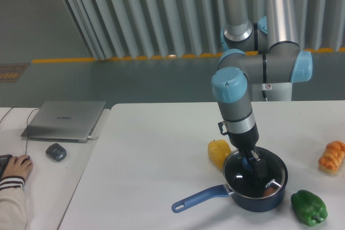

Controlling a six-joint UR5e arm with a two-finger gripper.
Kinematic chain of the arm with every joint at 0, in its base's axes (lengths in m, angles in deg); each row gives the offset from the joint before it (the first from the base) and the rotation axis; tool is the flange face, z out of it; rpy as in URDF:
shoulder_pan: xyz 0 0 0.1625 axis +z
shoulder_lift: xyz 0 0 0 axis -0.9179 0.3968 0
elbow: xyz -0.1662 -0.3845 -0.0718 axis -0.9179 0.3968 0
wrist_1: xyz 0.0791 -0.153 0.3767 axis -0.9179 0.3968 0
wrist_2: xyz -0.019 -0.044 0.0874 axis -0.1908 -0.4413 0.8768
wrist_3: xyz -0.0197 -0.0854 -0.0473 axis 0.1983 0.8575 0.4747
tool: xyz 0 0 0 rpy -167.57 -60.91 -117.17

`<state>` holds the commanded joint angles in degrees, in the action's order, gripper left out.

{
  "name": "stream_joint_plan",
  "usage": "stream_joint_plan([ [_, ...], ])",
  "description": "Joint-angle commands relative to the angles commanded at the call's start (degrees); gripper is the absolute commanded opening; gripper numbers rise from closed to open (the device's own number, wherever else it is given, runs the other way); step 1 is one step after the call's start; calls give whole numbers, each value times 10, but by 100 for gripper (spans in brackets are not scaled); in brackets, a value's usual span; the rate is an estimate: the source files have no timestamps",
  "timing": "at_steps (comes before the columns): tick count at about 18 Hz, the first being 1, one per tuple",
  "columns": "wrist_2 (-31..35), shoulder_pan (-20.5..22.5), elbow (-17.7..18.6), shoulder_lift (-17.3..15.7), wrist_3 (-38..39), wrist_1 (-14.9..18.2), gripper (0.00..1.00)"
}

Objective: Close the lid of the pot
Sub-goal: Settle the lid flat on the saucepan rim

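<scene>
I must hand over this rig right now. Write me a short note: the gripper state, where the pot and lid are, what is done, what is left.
Gripper: down over the pot, shut on the blue knob of the pot lid.
Pot: on the white table, handle toward the front left, between the yellow pepper and the green pepper.
Done: lid sits over the pot mouth, apparently on the rim; full seating cannot be confirmed.
Left: open the gripper, lift the arm clear, check the lid lies flat.

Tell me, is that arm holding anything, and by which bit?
The tool grips the pot lid by its blue knob at the centre, over the pot.
</scene>
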<state>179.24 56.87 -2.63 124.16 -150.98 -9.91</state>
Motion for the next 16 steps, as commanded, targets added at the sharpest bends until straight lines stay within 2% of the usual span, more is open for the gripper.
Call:
stream_joint_plan([
  [16, 3, -2, 5, 4, -15, 0, 48],
])
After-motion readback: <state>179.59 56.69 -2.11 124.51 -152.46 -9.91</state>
